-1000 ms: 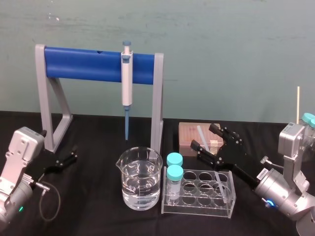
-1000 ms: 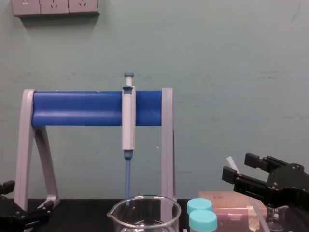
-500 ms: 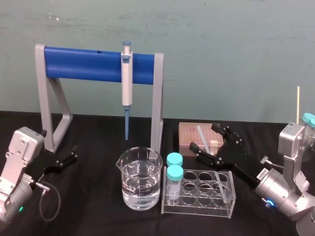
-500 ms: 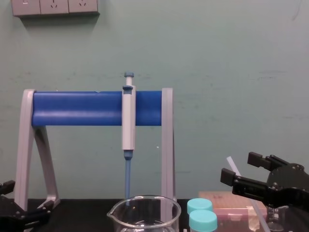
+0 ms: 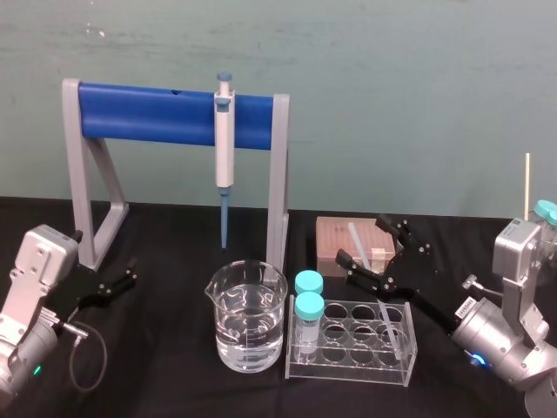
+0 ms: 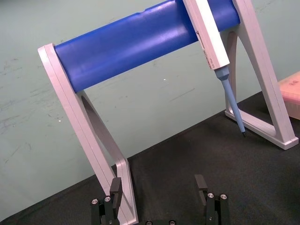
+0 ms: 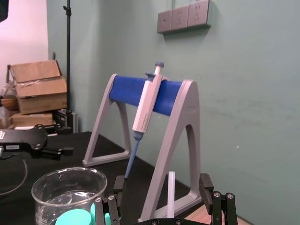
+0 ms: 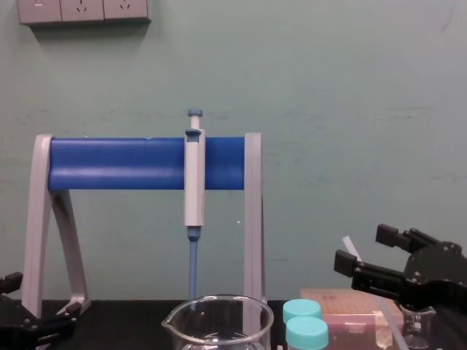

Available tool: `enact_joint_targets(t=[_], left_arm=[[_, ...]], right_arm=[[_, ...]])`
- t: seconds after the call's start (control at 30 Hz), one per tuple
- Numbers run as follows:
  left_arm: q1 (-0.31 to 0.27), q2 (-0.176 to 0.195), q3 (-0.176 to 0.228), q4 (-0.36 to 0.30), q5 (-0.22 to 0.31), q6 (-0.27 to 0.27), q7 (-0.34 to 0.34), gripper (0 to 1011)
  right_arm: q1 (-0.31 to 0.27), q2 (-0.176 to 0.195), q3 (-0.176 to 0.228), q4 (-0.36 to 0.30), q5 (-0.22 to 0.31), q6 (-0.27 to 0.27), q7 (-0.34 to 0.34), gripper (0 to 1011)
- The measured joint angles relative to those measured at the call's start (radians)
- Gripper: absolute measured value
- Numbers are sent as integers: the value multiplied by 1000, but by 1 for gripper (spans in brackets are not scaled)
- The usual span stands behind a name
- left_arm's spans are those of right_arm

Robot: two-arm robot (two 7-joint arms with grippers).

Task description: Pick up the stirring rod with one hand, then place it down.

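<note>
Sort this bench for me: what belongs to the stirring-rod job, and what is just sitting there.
For the job:
stirring rod, leaning in the tube rack; right gripper, open around it.

Just there:
left gripper, open at the left; pipette on blue stand; beaker; capped tubes; pink box.

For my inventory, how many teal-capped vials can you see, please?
4: two vials in the rack, left end, front and back; two at the far right edge, where others may hide.
</note>
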Motion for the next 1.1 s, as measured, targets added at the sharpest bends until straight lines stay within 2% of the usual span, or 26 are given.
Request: enact_joint_targets(t=[0.23,0.6,0.73,0.93,1.1], left_arm=[[0,0,0,0,0,0,0,1001],[0,0,0,0,0,0,0,1000],[0,0,0,0,0,0,0,1000],[0,0,0,0,0,0,0,1000],[0,0,0,0,0,0,0,1000]], right_arm=[[-32,3,19,-58,-62,-50,-55,1000],[-74,-7,67,-121,-107,-78,-115,1000],[-92,-15,93,-140,-117,-63,-150,1002],[-120,-31,135,-167,-129,2,-208,1000],[-135,-33,150,-174,-139,49,-227,1000]])
